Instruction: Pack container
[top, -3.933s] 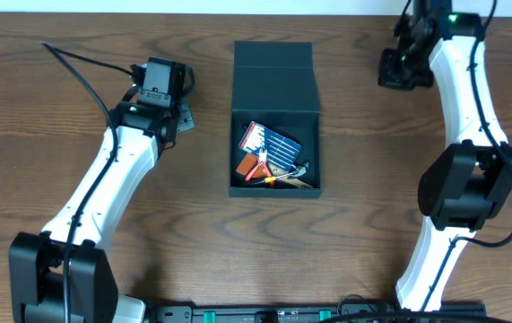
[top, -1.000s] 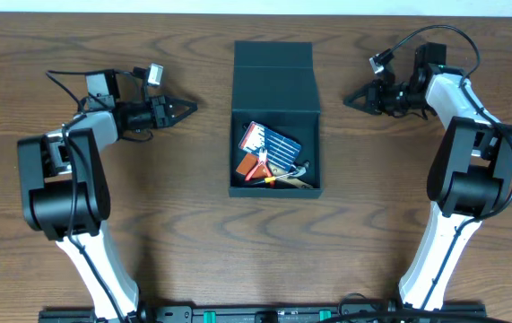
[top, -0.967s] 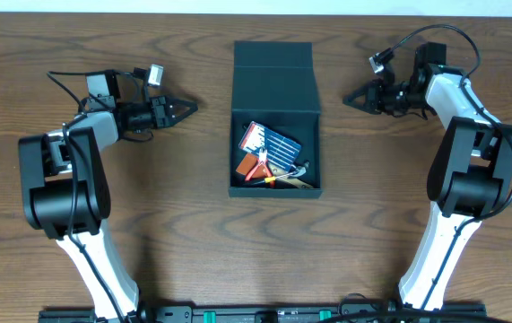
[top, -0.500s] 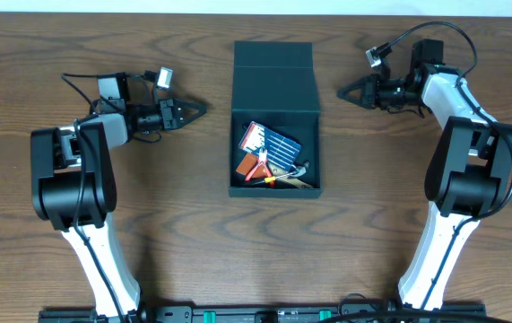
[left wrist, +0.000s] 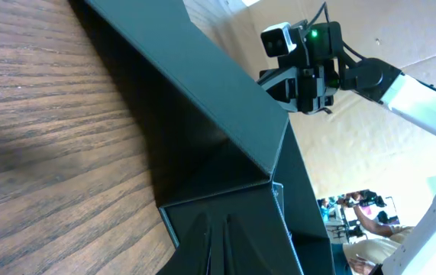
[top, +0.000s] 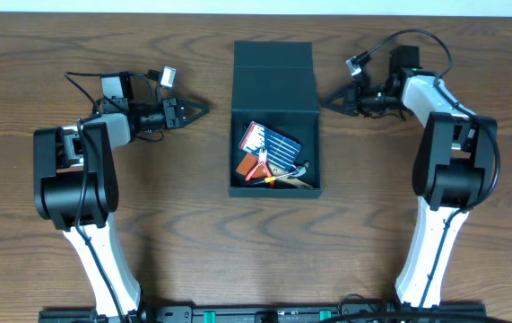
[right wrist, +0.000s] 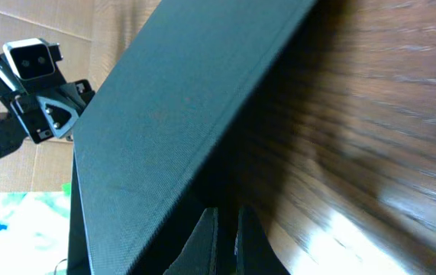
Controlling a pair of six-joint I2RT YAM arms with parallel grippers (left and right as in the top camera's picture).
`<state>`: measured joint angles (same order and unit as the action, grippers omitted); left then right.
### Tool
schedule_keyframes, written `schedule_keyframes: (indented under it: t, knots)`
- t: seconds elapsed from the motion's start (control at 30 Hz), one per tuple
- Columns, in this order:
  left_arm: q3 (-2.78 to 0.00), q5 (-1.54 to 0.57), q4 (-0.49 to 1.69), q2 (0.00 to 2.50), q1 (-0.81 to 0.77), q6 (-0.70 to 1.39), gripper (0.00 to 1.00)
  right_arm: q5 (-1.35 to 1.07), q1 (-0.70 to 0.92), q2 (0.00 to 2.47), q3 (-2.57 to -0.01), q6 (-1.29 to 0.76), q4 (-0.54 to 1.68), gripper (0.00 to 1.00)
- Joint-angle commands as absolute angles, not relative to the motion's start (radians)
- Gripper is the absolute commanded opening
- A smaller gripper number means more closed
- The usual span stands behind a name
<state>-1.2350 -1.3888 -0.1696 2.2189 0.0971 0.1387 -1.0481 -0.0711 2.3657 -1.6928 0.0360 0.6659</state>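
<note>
Since the previous frames the right gripper (top: 327,99) has moved left toward the box, and the left gripper (top: 203,109) has edged right. Both point inward across the wooden table (top: 193,233) at the container (top: 273,85), which sits centre, its flap lid laid open on the far side. Right gripper: fingers pressed together, empty, tip just beside the container's right wall at the hinge line; contact cannot be judged. Left gripper: fingers fully closed, empty, near the left wall but apart from it. Inside the container lie a blue striped packet (top: 269,141) and an orange-handled tool (top: 256,166).
</note>
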Motion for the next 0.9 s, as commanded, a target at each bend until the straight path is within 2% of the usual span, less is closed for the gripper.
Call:
schedule_keyframes:
  t: [0.0, 0.87]
  knots:
    - [-1.248, -1.410, -0.174, 2.234, 0.099, 0.145, 0.06, -1.081, -0.059, 2.385, -1.689, 0.014, 0.664, 0.01]
    - [-1.248, -1.406, -0.175, 2.234, 0.099, 0.159, 0.06, -1.187, -0.058, 2.417, -1.689, -0.004, 0.568, 0.01]
